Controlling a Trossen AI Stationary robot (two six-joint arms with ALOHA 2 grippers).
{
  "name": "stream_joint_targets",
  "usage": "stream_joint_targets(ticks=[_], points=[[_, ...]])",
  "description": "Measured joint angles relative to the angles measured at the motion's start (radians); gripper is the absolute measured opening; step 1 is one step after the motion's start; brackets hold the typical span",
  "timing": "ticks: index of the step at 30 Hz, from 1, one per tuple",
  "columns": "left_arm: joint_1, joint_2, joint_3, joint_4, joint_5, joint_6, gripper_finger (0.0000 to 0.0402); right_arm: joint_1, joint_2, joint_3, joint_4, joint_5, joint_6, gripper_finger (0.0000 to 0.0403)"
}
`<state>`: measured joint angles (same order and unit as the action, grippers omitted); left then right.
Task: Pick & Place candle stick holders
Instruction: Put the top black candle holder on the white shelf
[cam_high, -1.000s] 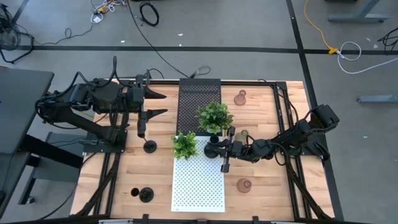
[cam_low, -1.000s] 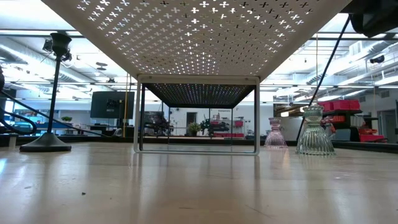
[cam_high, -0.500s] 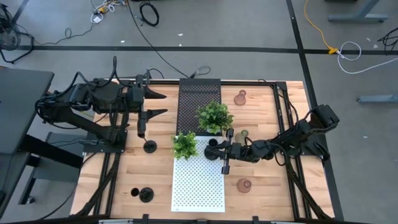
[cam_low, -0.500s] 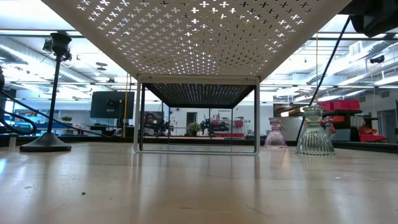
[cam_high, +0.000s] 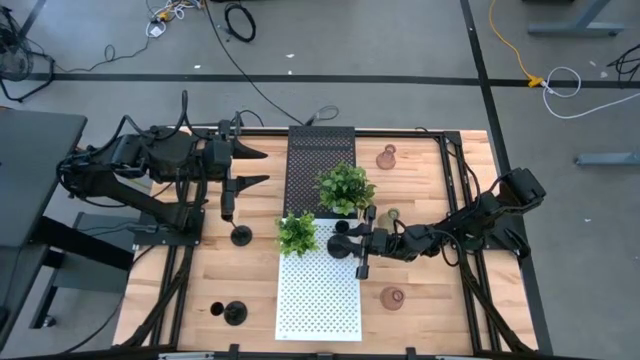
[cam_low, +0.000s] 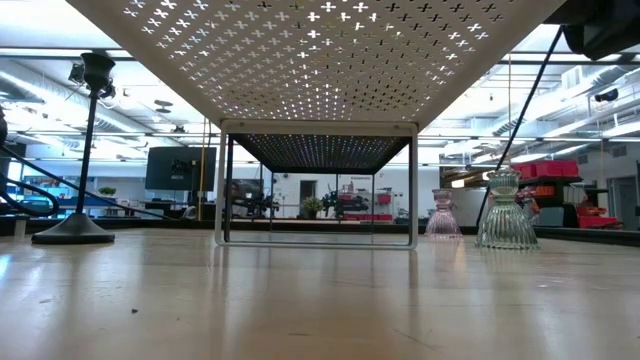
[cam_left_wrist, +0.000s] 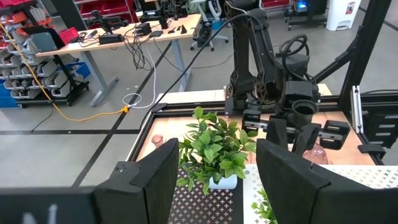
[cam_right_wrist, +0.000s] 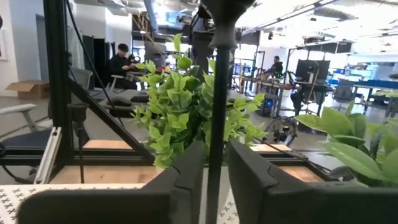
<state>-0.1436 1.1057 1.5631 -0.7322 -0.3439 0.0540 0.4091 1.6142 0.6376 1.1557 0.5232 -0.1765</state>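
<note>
My right gripper (cam_high: 345, 240) is opening around a black candle stick holder (cam_high: 365, 245) beside the white rack's right edge; its thin stem shows in the right wrist view (cam_right_wrist: 216, 93). My left gripper (cam_high: 258, 167) is open and empty at the far left, and its own view shows it the same (cam_left_wrist: 217, 180). A second black holder (cam_high: 241, 236) stands on its round base on the table. A third (cam_high: 235, 313) is at the near left. Glass holders stand at the far right (cam_high: 386, 156), mid right (cam_high: 392, 215) and near right (cam_high: 392, 298). My right gripper has the black holder's thin stem (cam_right_wrist: 216, 134) between its two fingers, about midway along it. The fingers come level from the table's right and lie across the stem. The holder stands on the white rack.
A white perforated rack (cam_high: 318, 295) and a black one (cam_high: 322, 150) stand mid-table. A leafy plant stands on each (cam_high: 345, 188) (cam_high: 297, 233). People sit at desks in the room behind (cam_right_wrist: 121, 62).
</note>
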Motion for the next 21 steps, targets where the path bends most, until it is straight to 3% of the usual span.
stream_joint_targets(ticks=[10,21], points=[[0.0,0.0,0.0,0.0,0.0,0.0,0.0217,0.019,-0.039,0.0,-0.02,0.02,-0.034,0.0133],[0.0,0.0,0.0,0.0,0.0,-0.015,0.0217,0.081,-0.116,0.0,-0.125,0.129,-0.068,0.0146]])
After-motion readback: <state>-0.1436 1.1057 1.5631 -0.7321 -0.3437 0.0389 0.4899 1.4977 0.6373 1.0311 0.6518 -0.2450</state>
